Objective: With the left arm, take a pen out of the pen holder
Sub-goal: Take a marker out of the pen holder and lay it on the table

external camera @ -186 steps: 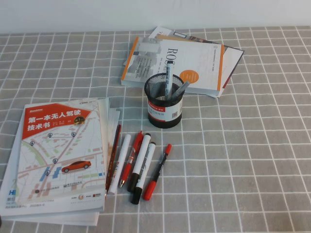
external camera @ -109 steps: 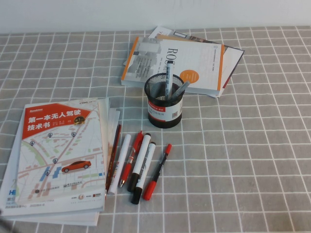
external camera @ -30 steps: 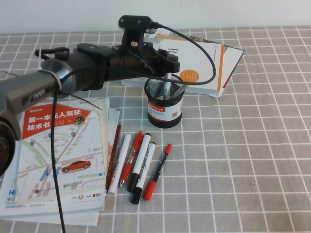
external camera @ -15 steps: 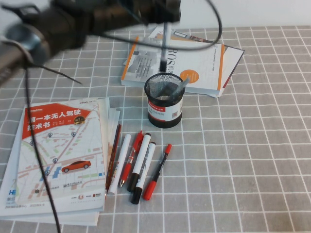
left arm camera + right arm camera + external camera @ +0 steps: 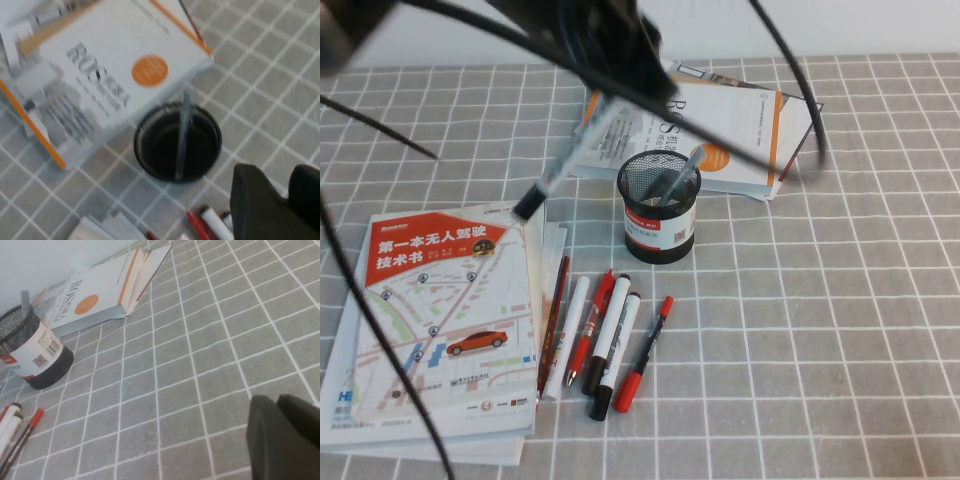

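Grey checked cloth covers the desk (image 5: 840, 360). Nearest me, at the lower left of the high view, lies the red-and-white map book (image 5: 435, 310), with a row of loose pens (image 5: 605, 340) just beside it. My right claw (image 5: 281, 415) is outside the high view. Its own camera shows it low over bare cloth, well apart from the holder, and I cannot tell whether it is clenched or released.

Further back, mid-frame, the black mesh pen holder (image 5: 658, 212) stands upright with one grey pen (image 5: 680, 178) leaning inside. Up and left of it the lifted pen (image 5: 568, 155) hangs tilted in the air, dark tip down near the map book's top edge and clear of the holder's rim. Its upper end runs into my left claw (image 5: 615, 85), blurred at the upper middle, which I read as clenched on it. Behind lie the stacked books (image 5: 730, 120).

I judge the extraction done. The next move calls for carrying the pen over open desk, lowering it and letting go gently.
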`<state>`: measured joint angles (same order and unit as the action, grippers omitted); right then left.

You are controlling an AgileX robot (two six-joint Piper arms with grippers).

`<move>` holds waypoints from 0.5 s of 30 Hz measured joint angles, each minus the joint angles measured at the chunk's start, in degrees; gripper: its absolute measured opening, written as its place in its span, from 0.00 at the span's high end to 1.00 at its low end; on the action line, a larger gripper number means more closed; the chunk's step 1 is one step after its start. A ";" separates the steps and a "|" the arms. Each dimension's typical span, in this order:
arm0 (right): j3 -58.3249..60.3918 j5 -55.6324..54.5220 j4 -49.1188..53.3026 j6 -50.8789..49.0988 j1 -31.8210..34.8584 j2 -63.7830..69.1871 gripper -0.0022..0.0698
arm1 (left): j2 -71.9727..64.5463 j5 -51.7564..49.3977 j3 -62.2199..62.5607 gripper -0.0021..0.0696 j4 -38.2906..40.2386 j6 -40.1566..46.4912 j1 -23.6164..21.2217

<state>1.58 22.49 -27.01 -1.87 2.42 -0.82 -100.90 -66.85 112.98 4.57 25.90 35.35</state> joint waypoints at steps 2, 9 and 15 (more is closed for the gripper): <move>0.00 0.00 0.00 0.00 0.00 0.00 0.99 | -0.70 -3.34 0.00 0.82 -4.57 -3.47 3.42; 0.00 0.00 0.00 0.00 0.00 0.00 0.99 | -5.85 -4.69 0.00 0.82 -4.10 -13.21 10.71; 0.00 0.00 0.00 0.00 0.00 0.00 0.99 | -13.44 -4.69 0.00 0.82 3.25 -15.85 10.55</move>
<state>1.58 22.49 -27.01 -1.87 2.42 -0.82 -114.34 -71.54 112.98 7.82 10.05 45.91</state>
